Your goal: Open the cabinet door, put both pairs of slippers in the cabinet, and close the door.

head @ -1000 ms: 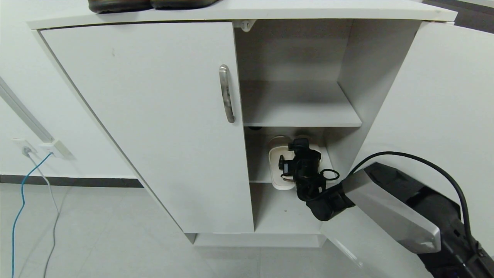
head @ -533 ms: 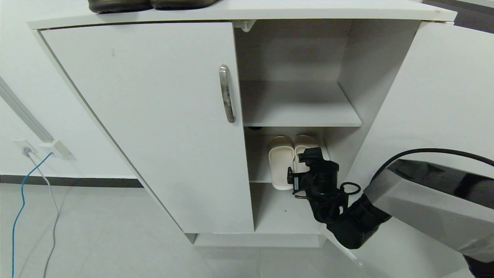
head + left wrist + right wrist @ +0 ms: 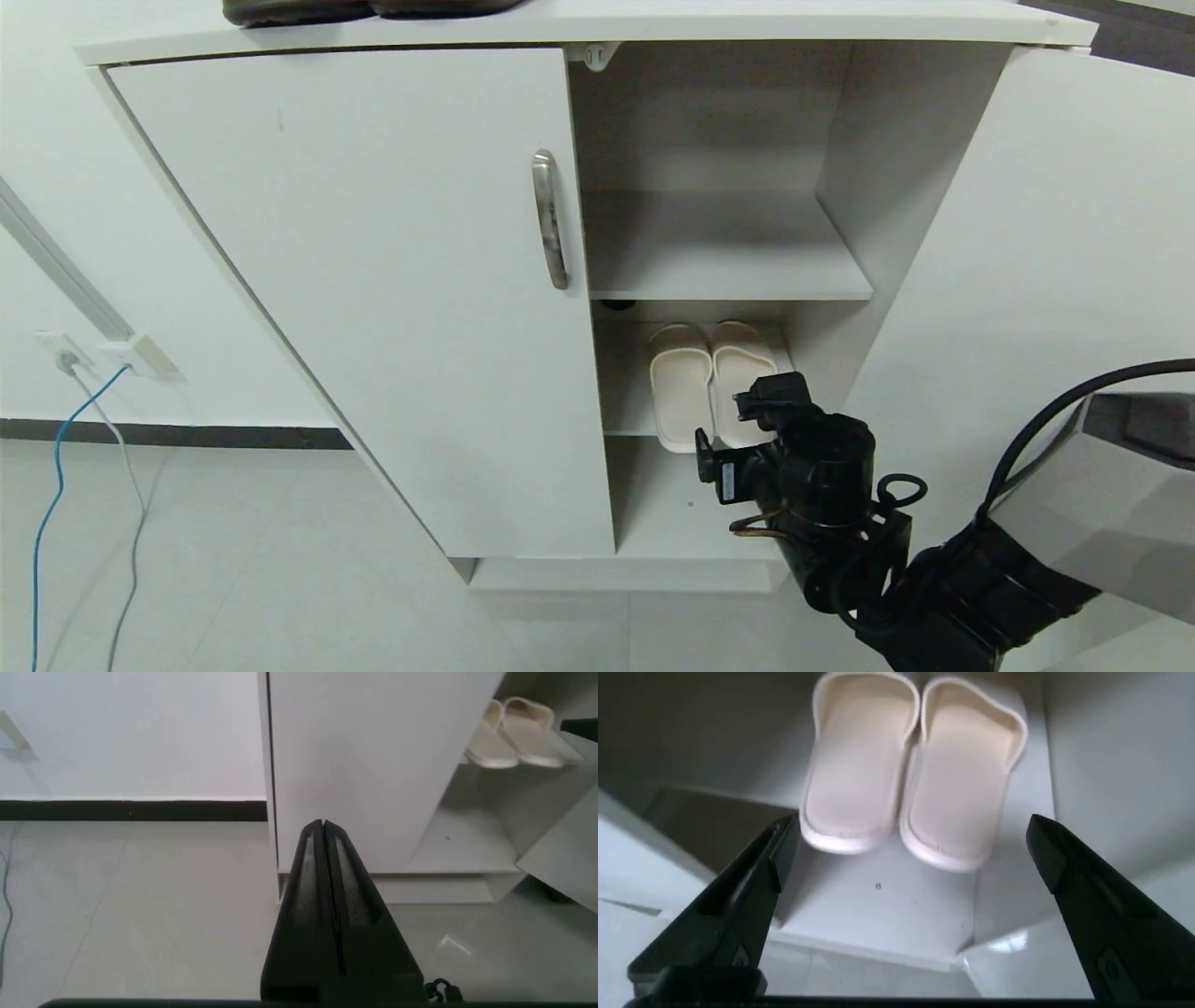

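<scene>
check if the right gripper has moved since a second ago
Yes. The right gripper has drawn back out of the cabinet, away from the cream slippers lying inside.

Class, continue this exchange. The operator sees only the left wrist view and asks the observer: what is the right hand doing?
Observer: The right hand is open, holding nothing, in front of the cream slippers and apart from them.
Operator: Where is the other pair?
Observer: A dark pair lies on the cabinet top.
Operator: Any room above the cream ones?
Observer: Yes, another shelf sits above them.
</scene>
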Motion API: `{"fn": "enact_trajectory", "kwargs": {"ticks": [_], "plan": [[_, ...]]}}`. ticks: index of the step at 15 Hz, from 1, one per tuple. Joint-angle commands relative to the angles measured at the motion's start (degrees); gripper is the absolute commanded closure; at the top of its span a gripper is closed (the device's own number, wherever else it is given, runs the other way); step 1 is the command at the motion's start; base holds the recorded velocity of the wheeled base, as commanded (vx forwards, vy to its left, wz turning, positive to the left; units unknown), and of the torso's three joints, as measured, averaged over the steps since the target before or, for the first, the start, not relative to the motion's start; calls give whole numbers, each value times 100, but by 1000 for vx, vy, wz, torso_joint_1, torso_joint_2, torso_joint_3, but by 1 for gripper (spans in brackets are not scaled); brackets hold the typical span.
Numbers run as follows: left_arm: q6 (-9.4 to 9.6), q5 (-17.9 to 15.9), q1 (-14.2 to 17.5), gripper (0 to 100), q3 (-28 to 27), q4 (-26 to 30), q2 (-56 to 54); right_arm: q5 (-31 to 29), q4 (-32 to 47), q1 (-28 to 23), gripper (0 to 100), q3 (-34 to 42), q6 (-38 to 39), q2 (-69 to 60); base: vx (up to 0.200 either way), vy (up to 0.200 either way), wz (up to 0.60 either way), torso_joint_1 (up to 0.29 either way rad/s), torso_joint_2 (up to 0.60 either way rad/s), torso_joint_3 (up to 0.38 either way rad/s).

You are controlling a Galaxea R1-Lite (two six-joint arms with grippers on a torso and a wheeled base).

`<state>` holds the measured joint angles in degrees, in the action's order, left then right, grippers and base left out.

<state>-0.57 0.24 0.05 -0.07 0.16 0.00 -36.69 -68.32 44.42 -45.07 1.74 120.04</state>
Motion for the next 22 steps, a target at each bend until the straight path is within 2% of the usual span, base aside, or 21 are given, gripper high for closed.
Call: {"fn": "enact_trajectory", "kwargs": {"ticks": [1, 12, 22], "plan": [[5, 2, 4, 100, 7, 2, 9, 13, -6, 40, 0, 33, 1, -139, 0, 0, 0, 0, 0, 0], [13, -16, 4, 100, -1, 2, 9, 4, -33, 304, 0, 253, -7, -227, 0, 0, 0, 0, 0, 0], [13, -16, 4, 100, -1, 2, 9, -4, -50, 330, 0, 332, -51, -236, 0, 0, 0, 0, 0, 23]]}}
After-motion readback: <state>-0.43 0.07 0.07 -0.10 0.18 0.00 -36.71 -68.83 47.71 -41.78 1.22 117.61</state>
